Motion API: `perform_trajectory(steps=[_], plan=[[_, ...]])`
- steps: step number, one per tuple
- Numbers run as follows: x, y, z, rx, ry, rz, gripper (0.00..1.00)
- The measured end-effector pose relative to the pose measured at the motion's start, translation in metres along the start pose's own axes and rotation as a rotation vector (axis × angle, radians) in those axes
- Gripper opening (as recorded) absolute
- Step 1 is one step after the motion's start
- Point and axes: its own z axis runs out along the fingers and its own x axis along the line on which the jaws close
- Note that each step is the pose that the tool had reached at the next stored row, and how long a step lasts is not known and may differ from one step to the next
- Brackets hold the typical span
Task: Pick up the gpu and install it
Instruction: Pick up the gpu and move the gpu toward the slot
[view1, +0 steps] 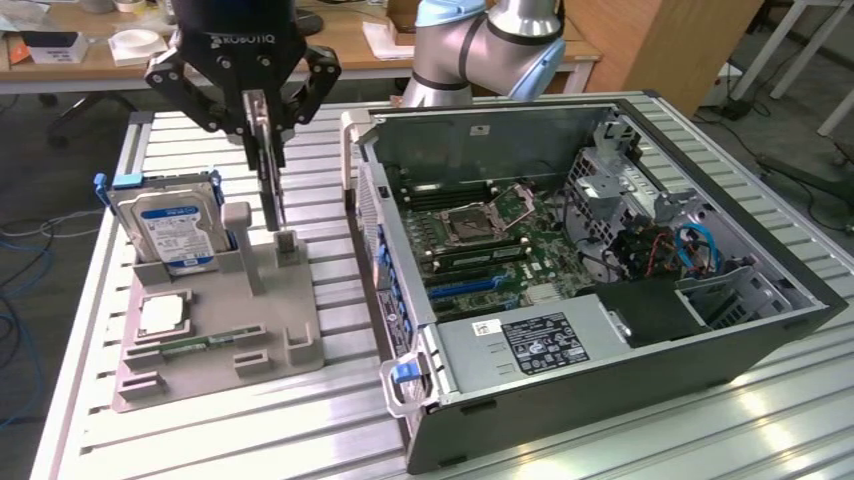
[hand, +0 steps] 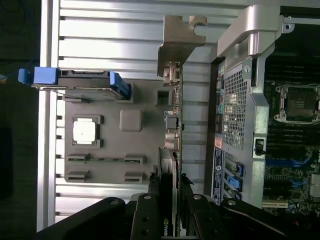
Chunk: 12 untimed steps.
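Holds thin flat green gpu (view1: 274, 190) with silver end bracket upright, edge-on, clamped between closed fingers of black gripper (view1: 263, 125), lower end at grey plastic parts holder (view1: 267, 350), on ribbed aluminium table (view1: 200, 440), beside open black computer case (view1: 747, 340), wooden desk (view1: 80, 70) behind

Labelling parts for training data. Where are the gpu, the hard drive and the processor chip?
gpu (view1: 274, 190), exterior view, on its thin edge.
hard drive (view1: 171, 228), exterior view, on its blue label.
processor chip (hand: 84, 131), wrist view, on its silver lid.
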Motion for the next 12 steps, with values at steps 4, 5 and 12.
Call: perform_trajectory(steps=[4, 5, 12], plan=[[0.000, 0.0002, -0.0053, -0.0011, 0.0001, -0.001, 0.26], [0.000, 0.0002, -0.0063, -0.0016, -0.0001, -0.001, 0.26], [0.000, 0.0005, -0.0126, -0.0035, 0.0000, -0.002, 0.26]])
